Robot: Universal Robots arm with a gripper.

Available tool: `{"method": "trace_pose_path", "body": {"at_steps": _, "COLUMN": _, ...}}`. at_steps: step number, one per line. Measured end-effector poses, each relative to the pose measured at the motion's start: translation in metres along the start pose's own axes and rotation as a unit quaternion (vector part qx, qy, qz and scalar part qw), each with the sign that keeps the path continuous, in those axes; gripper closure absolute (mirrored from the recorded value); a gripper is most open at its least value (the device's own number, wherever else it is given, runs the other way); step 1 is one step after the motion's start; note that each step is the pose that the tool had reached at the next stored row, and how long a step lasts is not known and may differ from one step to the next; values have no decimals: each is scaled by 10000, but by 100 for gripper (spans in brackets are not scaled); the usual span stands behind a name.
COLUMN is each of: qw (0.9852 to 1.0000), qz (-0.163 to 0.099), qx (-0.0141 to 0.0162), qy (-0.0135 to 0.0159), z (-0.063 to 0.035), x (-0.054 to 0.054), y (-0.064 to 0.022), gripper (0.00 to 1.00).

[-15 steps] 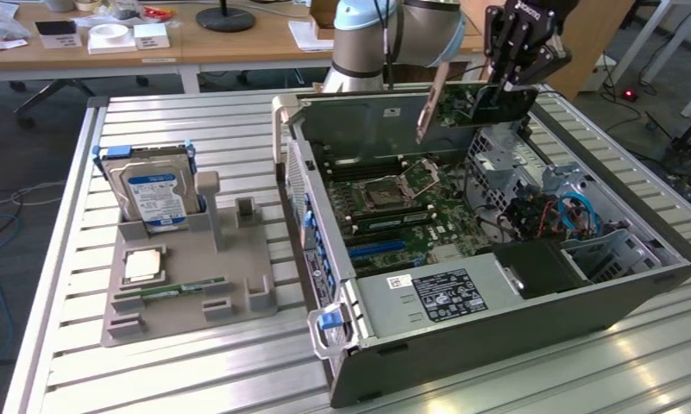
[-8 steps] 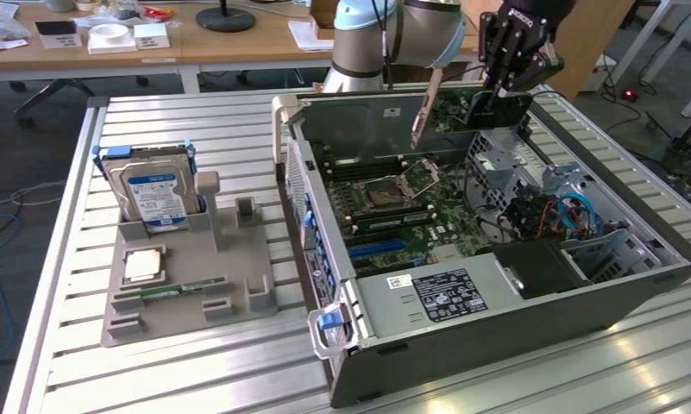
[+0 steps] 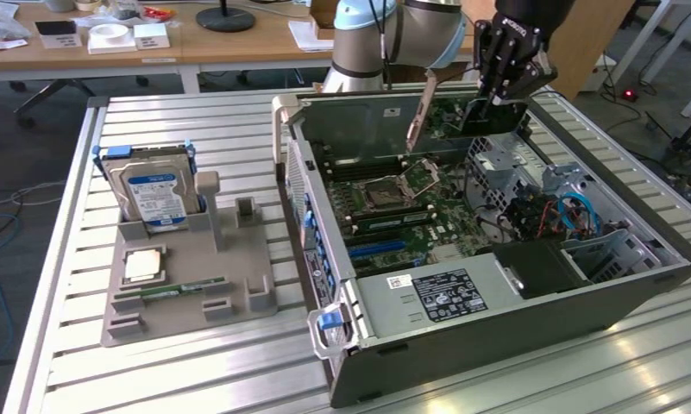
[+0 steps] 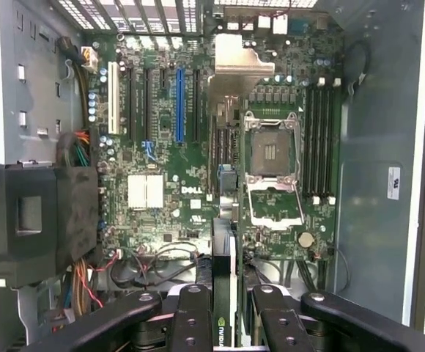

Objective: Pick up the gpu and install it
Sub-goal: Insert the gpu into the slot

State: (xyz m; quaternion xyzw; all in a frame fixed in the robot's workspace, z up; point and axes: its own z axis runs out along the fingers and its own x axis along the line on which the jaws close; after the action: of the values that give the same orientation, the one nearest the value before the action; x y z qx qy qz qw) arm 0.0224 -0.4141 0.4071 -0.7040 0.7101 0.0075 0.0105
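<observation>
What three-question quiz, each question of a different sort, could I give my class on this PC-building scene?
1. True or false: the tool grips the gpu over the motherboard of the open computer case.
2. What stands upright in the grey holder beside the case? A. hard drive B. keyboard C. fan
3. What colour is the one brightly coloured long slot on the motherboard?

Key: 1 true; 2 A; 3 blue.
</observation>
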Motion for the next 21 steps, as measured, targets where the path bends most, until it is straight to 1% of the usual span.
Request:
{"method": "trace_pose_path", "body": {"at_steps": 8, "qw": 10000, "qz": 1, "qx": 0, "qy": -1, "z": 53, "x": 44, "y": 51, "gripper": 74}}
{"method": "trace_pose_path", "body": {"at_steps": 18, "qw": 10000, "qz": 1, "qx": 0, "qy": -1, "z": 58, "x": 45, "y": 54, "gripper": 74}}
{"method": "trace_pose_path", "body": {"at_steps": 21, "qw": 10000, "qz": 2, "qx": 0, "qy": -1, "z": 74, "x": 45, "y": 58, "gripper": 74}}
